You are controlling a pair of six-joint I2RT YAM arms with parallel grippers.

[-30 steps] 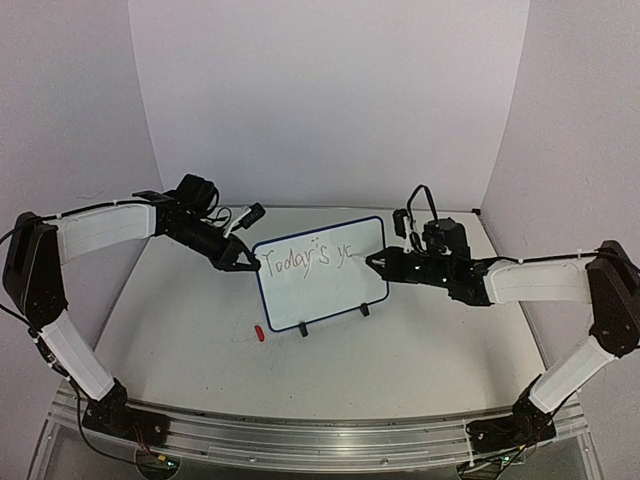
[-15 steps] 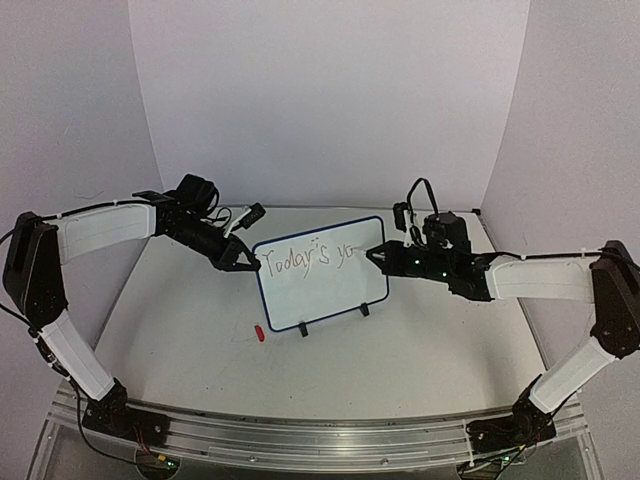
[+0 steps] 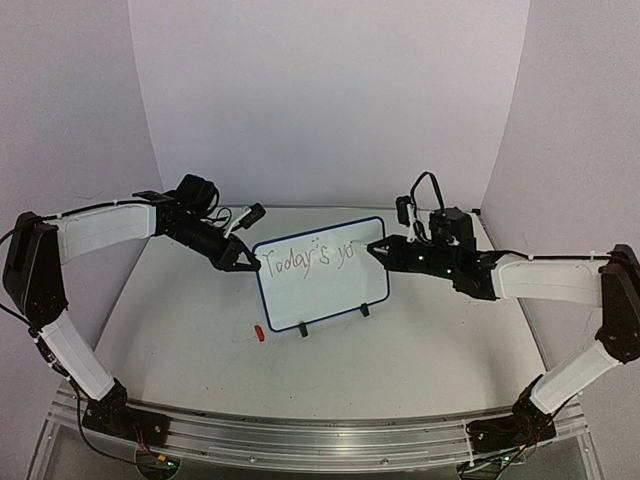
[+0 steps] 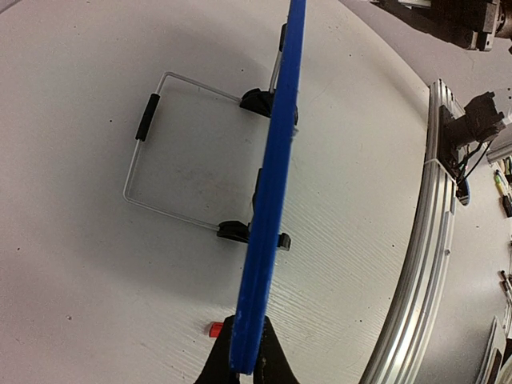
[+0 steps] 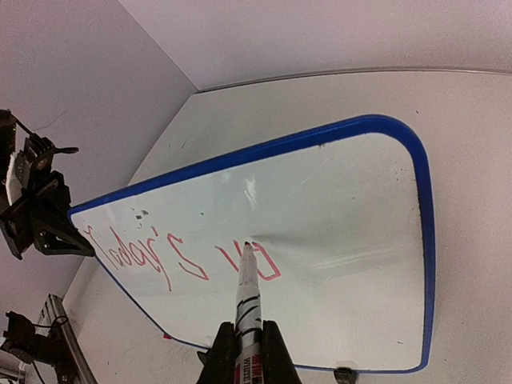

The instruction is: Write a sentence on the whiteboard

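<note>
The whiteboard stands tilted on its two black feet at mid-table. My left gripper is shut on its blue left edge, one finger on each face. The sentence reads "Today's yo" in red along the top line. My right gripper is shut on a white marker, which sticks out between its fingers. The marker's tip touches the board at the "o".
A small red marker cap lies on the table in front of the board's lower left corner. A wire stand props the board from behind. An aluminium rail runs along the table's near edge.
The right gripper has moved the marker up and to the right on the board. The "o" after the "y" has been completed. The left arm has not moved.
</note>
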